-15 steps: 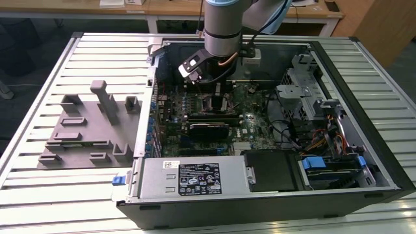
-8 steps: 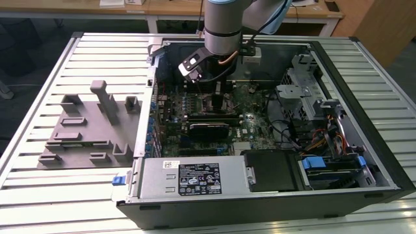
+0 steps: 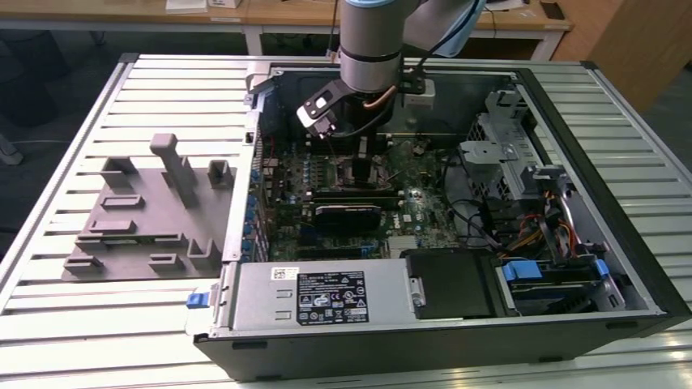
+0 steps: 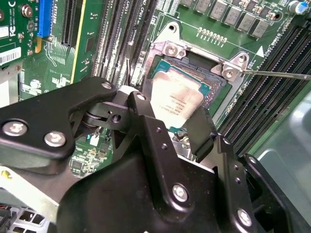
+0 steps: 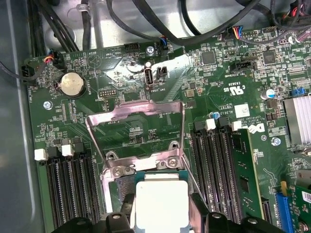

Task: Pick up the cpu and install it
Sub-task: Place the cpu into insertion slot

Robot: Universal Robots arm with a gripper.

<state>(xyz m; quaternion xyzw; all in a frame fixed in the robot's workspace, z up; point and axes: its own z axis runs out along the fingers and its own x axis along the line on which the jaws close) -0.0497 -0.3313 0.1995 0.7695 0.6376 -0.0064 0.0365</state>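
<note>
Clamping the cpu [image 4: 177, 97] over the open socket [image 4: 216, 92], the pincer [image 4: 171, 121] could bend socket contacts if the cpu lands misaligned.

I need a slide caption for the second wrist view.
Pincer gripping the cpu at the open socket on the motherboard.

Slatted table [image 3: 65, 324]: computer case [image 3: 378, 356], grey blocks [image 3: 141, 219].
</note>
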